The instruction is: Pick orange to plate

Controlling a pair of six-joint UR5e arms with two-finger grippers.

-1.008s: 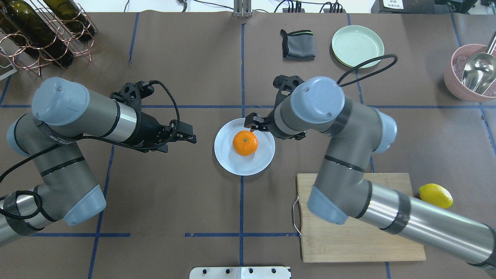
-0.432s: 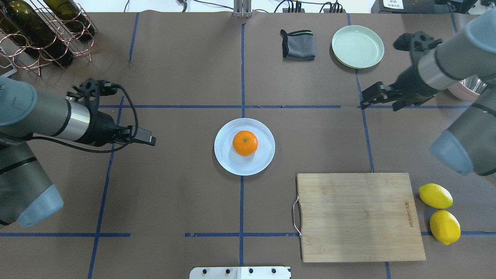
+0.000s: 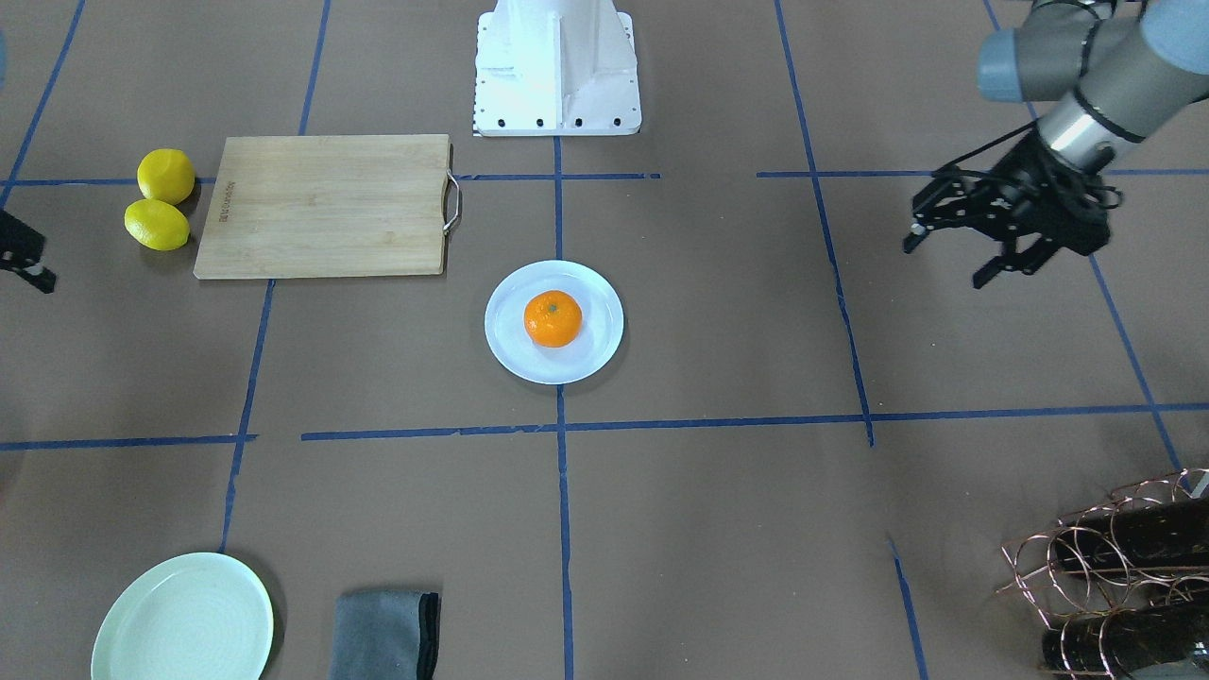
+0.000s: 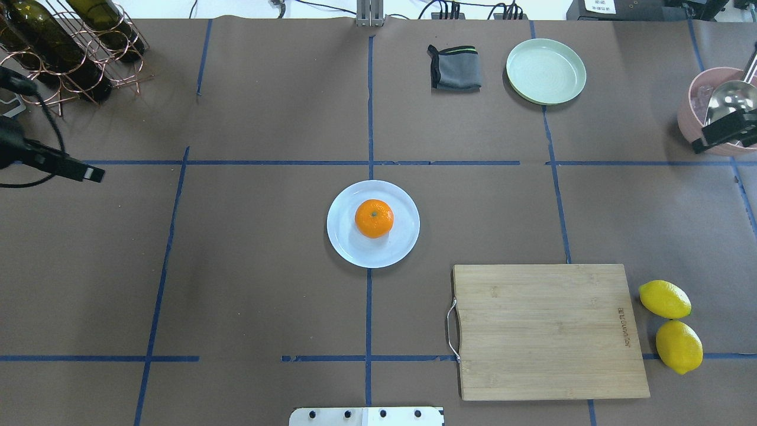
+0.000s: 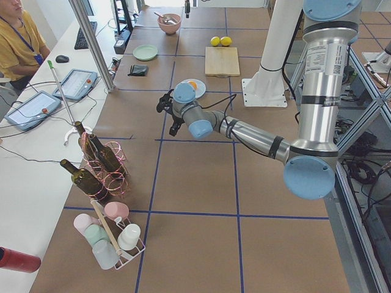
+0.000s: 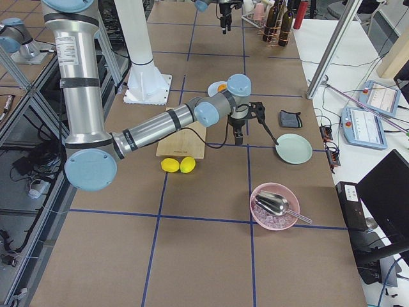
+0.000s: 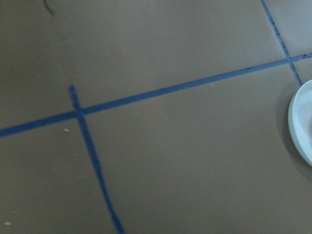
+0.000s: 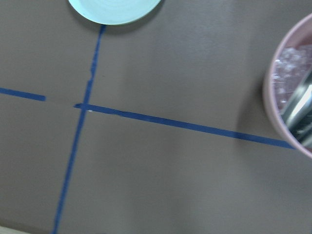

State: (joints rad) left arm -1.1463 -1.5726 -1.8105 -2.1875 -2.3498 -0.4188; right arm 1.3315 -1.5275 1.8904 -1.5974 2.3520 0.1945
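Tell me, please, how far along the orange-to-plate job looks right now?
Done: the orange rests on the plate at the table's centre. In hand: nothing; the left gripper is open and empty off to one side, and the right gripper is at the opposite edge by the pink bowl, holding nothing that shows. Left: nothing visible, apart perhaps from parking the arms.

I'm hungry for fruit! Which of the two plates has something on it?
The bluish-white plate in the middle of the table: the orange sits on it. The pale green plate beside the grey cloth has nothing on it.
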